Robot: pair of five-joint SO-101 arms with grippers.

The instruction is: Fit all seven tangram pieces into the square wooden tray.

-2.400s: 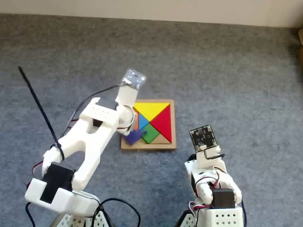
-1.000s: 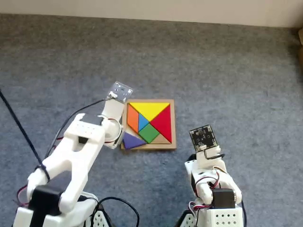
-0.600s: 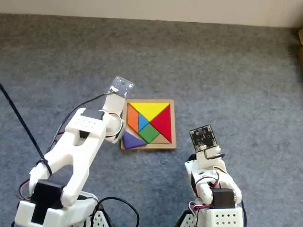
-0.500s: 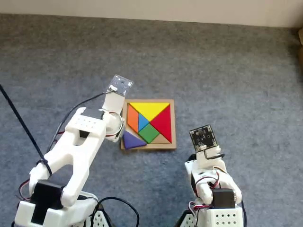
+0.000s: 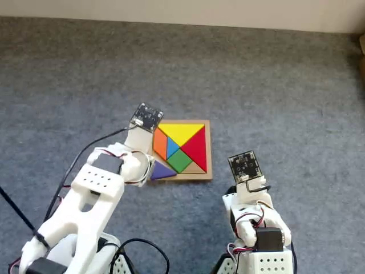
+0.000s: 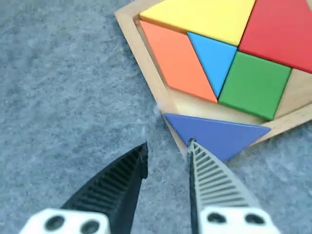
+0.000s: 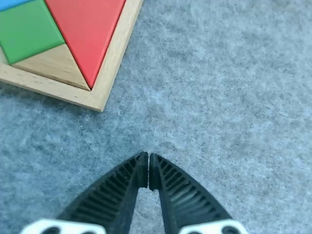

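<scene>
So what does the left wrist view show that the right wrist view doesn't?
Left wrist, not right: the yellow triangle, orange parallelogram, the purple triangle lying across the wooden tray's rim, and the open left gripper. Right wrist, not left: the shut right gripper over carpet. Both: the tray, red triangle and green square.

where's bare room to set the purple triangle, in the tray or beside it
Bare wood strip in the tray, bordered by orange piece, green square and near rim. Open carpet right of the tray. Crowded at the corner: purple triangle and left fingers.
</scene>
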